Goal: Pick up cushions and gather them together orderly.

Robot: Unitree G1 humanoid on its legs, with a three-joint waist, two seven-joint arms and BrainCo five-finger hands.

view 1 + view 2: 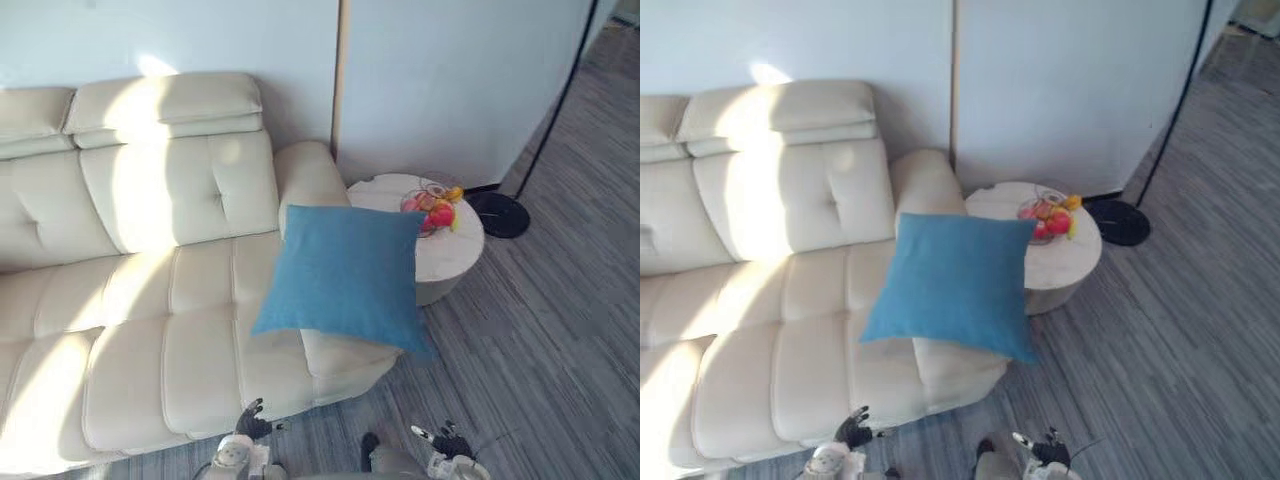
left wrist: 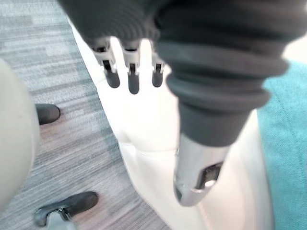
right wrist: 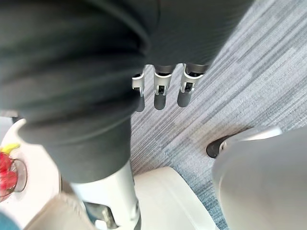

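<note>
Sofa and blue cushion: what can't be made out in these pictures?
- The sofa: its left end is cut off by the eye views' left edge, so further cushions there cannot be seen.
- The blue cushion: it hides the seat and armrest beneath it.
- The bowl on the round table: contents too small to identify.

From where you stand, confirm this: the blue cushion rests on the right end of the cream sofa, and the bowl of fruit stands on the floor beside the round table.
Not quite. The bowl of fruit stands on the round white table, not on the floor, as the left eye view shows. The blue cushion does rest on the right end of the cream sofa.
</note>
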